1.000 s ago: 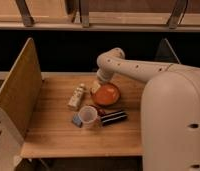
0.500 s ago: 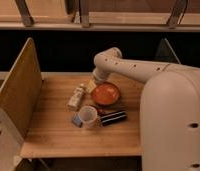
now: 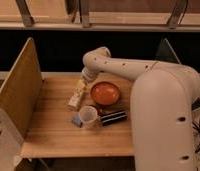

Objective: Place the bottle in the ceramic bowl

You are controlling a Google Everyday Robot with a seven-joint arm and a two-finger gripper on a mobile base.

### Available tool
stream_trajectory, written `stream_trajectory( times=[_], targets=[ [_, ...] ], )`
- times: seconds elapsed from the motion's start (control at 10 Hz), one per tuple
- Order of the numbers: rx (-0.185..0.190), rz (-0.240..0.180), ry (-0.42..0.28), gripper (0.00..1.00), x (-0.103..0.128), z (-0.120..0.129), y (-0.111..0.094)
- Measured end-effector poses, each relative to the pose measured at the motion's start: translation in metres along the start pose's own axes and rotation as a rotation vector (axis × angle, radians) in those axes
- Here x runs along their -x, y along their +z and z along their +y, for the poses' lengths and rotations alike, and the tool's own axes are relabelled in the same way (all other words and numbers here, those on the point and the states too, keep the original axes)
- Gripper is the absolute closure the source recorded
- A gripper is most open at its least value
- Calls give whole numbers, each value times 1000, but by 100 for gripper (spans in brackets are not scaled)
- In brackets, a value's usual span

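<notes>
End effector: the end effector [image 3: 83,80] hangs at the end of the white arm [image 3: 120,66], a little left of the frame's centre, over the back part of the worktop [image 3: 53,136]; its fingers stand apart.
Contact: it overlaps the far, upper end of the bottle in view; I cannot tell whether it touches it.
Bottle: the bottle [image 3: 75,99], slim and cream-white, lies on the wood left of centre, its length running from lower left to upper right, with the upper end under the end effector.
Ceramic bowl: the ceramic bowl [image 3: 104,93], orange-red, round and shallow with a glossy inside, stands upright just to the right of the bottle, near the middle of the frame; the bottle is outside it.
Cup: a translucent whitish cup [image 3: 88,115] stands below the bowl and bottle, nearer the lower edge.
Black bar: a black bar [image 3: 113,118] lies just right of the cup, tilted slightly up to the right.
Small item: a blue-grey piece [image 3: 76,121] rests against the cup's left side.
Side panel: a wooden panel [image 3: 15,95] rises along the worktop's left edge.
Robot body: the white body [image 3: 163,120] fills the right of the frame.
Writing: any label on the bottle or the bar cannot be read.
</notes>
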Motion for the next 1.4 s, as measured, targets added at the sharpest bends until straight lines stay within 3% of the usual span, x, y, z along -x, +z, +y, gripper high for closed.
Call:
stream_trajectory(
  times=[0.5,0.7,0.9,1.1,1.4],
  targets=[
    [0,-3,35,25,-2,-2,2],
    [8,-22,135,25,-9,-5,12],
    [31,-28,255,25,-23,-2,36],
    [44,-32,315,25,-27,5,54],
    [9,-52,259,25,-16,18,53]
  ],
)
